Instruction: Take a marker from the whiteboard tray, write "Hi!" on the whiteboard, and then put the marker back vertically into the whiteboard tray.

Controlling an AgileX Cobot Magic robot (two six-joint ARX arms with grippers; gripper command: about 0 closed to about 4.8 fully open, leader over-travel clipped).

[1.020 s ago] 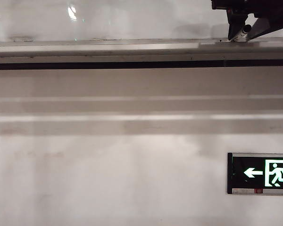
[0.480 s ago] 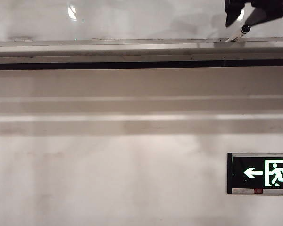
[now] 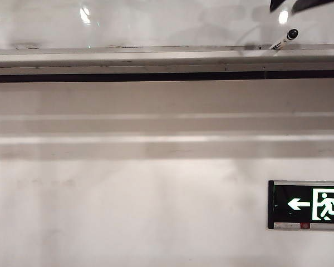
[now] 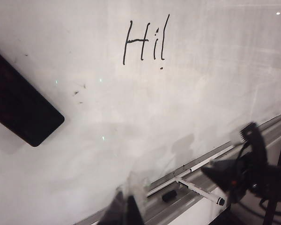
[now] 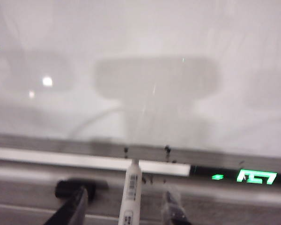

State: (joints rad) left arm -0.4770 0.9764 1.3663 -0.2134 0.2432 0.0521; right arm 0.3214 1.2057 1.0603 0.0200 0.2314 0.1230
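Whiteboard (image 4: 84, 117) carries a finished "Hi!" at twelve o'clock in the left wrist view. Whiteboard tray (image 3: 128, 58) holds the marker (image 3: 284, 40) at two o'clock, leaning tilted, gripped by nothing. Right gripper (image 5: 124, 208) hangs spread apart and empty just above it. Left gripper (image 4: 125, 211): shut and empty. Little seems left.

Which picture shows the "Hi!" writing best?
The left wrist view. The black "Hi!" writing is clear there on the whiteboard. The exterior view and the right wrist view show only blank board near the whiteboard tray, so no writing appears.
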